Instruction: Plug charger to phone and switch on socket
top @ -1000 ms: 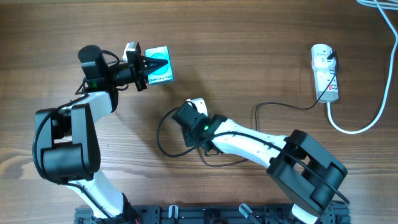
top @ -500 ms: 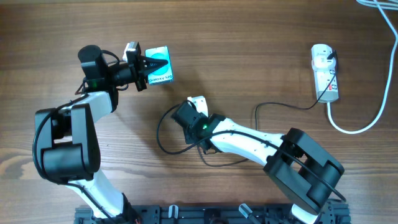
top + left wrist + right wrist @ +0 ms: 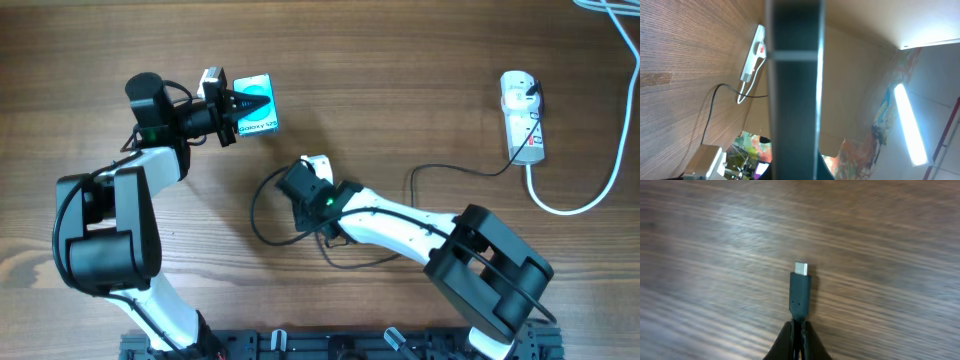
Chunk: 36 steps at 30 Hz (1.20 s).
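Observation:
My left gripper [image 3: 240, 104] is shut on the phone [image 3: 259, 112], a teal-screened handset held off the table at the upper left. In the left wrist view the phone [image 3: 795, 75] is a dark upright bar filling the centre. The charger, a thin black cable [image 3: 262, 222], loops across the table's middle and runs right to the socket [image 3: 522, 118], where its white plug [image 3: 531, 93] sits. My right gripper [image 3: 288, 182] is shut on the cable just behind the connector [image 3: 801, 292]. The connector's metal tip [image 3: 801, 269] sticks out ahead of the fingers [image 3: 790, 340], just above the wood.
A thick white cord [image 3: 600, 190] curves from the socket along the right edge. The socket [image 3: 754, 57] and the black cable [image 3: 715, 100] also show in the left wrist view. The arm bases stand at the front of the table [image 3: 400, 60].
My right gripper has closed onto the cable behind the connector, and its arm has shifted slightly. The left gripper and the phone have stayed where they were.

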Motion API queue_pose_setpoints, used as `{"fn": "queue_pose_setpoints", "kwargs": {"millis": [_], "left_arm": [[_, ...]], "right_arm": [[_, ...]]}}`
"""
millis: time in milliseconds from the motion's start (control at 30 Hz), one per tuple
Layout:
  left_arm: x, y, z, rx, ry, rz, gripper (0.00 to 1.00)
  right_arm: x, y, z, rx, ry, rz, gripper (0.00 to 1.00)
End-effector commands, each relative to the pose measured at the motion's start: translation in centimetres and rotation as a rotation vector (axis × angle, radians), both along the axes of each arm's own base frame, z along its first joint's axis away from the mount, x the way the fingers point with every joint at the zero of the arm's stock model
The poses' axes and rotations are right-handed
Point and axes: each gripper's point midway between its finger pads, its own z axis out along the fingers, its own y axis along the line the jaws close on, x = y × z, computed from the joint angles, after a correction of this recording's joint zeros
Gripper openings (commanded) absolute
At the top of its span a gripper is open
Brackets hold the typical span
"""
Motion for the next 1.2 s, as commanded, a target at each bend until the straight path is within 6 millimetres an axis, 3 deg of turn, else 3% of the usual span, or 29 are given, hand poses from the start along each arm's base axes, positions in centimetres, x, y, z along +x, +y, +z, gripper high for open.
{"fn": "queue_pose_setpoints", "kwargs": {"millis": [0,233,400,633,833,967,1167], "left_arm": [[0.0,0.1,0.8,0.003,-0.055,-0.023,0.04],[-0.1,0.1,0.8,0.021,-0.119,-0.027,0.04],[-0.2,0.0,0.9,0.029,-0.157,-0.035,0.04],[-0.9,-1.2,0.8,0.033,-0.197,-0.081,0.04],[-1.6,-5.2,0.3,0.057,-0.244,-0.134,0.04],[-2.2,-8.4,-1.6,0.114,-0.236,-0.144,0.04],[-3.2,-10.0,-4.9,0.22,-0.187,-0.15,0.04]], "right_arm": [[-0.8,2.6,1.1,0.181,0.139,0.023,0.04],[0.2,3.0,7.1,0.404,0.16,0.092,0.04],[0.0,1.8,9.2,0.518,0.194,0.12,0.04],[-1.1,-2.1,10.0,0.613,0.202,0.115,0.05],[-3.1,-3.9,11.9,0.668,0.144,0.175,0.04],[-4.2,-4.6,12.0,0.658,0.138,0.193,0.04],[-4.7,-4.9,11.7,0.646,0.163,0.183,0.04]]}}
